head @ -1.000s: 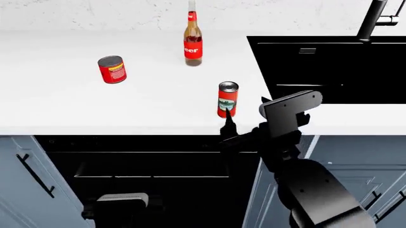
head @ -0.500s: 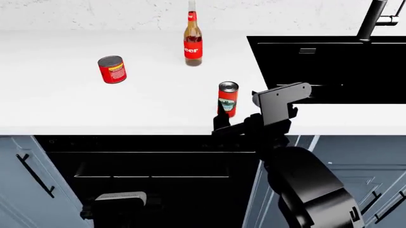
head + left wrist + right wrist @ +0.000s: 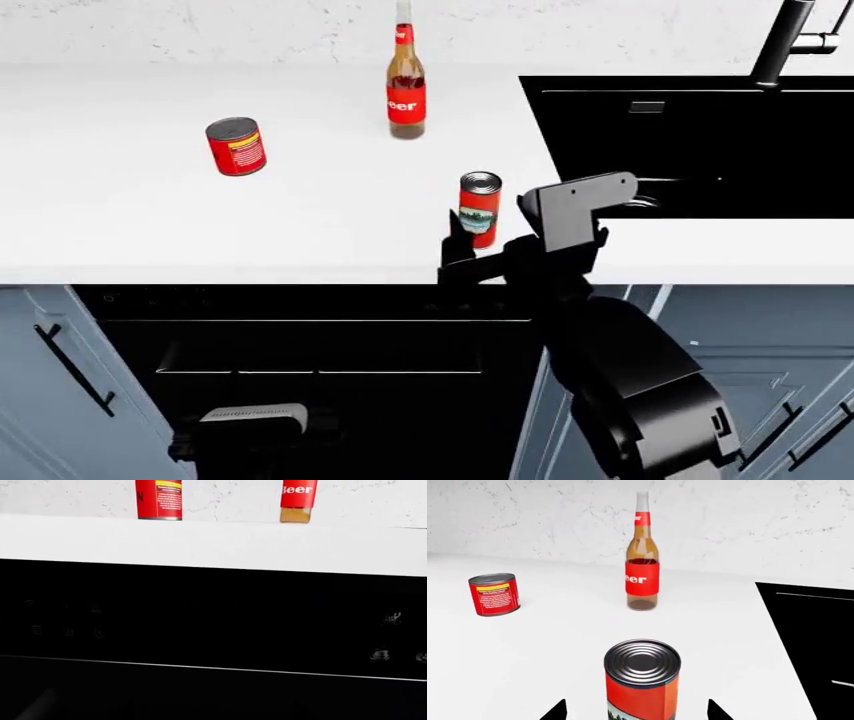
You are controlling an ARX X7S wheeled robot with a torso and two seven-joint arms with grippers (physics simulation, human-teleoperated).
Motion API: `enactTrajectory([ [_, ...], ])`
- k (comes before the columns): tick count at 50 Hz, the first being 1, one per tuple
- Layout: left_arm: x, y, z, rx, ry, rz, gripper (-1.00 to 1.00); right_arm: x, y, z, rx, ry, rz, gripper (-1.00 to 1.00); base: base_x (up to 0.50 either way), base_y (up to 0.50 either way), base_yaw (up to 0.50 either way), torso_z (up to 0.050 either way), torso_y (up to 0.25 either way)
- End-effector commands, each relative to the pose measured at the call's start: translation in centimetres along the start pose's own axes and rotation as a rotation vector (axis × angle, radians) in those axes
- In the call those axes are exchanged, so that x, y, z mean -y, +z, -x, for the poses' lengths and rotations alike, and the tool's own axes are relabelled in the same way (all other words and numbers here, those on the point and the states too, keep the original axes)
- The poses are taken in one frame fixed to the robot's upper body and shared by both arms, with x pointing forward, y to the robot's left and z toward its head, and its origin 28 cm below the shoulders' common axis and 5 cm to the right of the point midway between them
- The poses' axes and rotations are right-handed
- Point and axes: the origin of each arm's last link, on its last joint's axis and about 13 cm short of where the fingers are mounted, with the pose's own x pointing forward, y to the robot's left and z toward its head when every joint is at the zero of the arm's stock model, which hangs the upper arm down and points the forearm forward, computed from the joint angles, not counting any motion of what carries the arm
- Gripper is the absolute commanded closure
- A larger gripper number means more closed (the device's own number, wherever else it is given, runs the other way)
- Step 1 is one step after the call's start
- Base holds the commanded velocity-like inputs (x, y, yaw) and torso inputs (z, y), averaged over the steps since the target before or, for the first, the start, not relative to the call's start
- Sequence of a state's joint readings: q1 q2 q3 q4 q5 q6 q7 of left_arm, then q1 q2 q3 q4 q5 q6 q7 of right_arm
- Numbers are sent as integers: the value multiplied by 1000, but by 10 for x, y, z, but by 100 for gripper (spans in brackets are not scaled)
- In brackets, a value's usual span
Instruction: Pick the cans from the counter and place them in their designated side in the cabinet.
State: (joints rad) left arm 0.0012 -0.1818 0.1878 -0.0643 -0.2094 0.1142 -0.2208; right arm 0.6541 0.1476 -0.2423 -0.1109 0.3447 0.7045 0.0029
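Bottle [image 3: 642, 565], brown glass, red label reading "Beer", amber liquid inside, upright on counter [image 3: 120, 215]. Squat can [image 3: 236, 146] sits well left. Tall can [image 3: 642, 682] stands between my right gripper's [image 3: 636, 711] spread fingertips [image 3: 555, 712], ungrasped, near counter's front edge. Left gripper [image 3: 254, 425]: I cannot tell.

Upright brown beer bottle [image 3: 406, 88] by back wall, black tap [image 3: 787, 40], grey cabinet doors [image 3: 54, 370]

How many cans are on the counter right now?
2. The taller can stands near the counter's front edge, between the right claw's open fingers. The squatter can stands further left, apart from the beer bottle. None looks hidden.
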Motion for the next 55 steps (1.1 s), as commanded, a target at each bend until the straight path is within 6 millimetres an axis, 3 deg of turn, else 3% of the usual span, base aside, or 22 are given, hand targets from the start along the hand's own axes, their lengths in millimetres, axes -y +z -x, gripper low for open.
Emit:
enactTrajectory([
  [1, 0, 0, 0, 2, -2, 0, -100, 1, -2, -7, -16, 2, -11, -100, 0, 0, 0, 0, 0],
  [25, 0, 0, 0, 3, 0, -4, -100, 6, -3, -26, -55, 17, -21, -100, 0, 0, 0, 0, 0],
  [45, 1, 0, 0, 3, -4, -10, -100, 12, 12, -51, -52, 47, -31, -100, 0, 0, 0, 0, 0],
  [46, 1, 0, 0, 3, -4, -10, -100, 11, 11, -51, -63, 55, -36, 100, 0, 0, 0, 0, 0],
  [55, 0, 0, 1, 8, -1, -13, -100, 11, 9, -46, -114, 87, -65, 100, 0, 0, 0, 0, 0],
])
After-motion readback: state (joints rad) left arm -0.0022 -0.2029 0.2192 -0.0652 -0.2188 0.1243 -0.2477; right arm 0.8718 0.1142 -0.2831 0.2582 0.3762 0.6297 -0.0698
